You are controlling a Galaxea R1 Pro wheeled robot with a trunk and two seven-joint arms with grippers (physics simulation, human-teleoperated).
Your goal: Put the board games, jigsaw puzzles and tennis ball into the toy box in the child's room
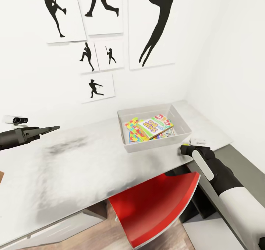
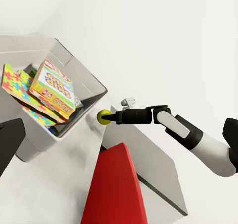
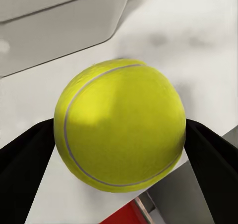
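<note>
Notably, the right gripper [image 2: 106, 117] was clamped on the tennis ball [image 3: 120, 122], held just outside the near right corner of the toy box [image 1: 183, 124] on the table [image 1: 73, 161]. From the ball the bin lay ahead and toward the robot's left, so the right arm was plainly the nearer. A ball has no long axis; the bin's long side ran left to right along the wall. Inside lay a board game [image 1: 154, 125] over jigsaw puzzles [image 1: 133, 131]. The left gripper [image 1: 49, 129] hung well apart, fingers wide open, holding nothing.
</note>
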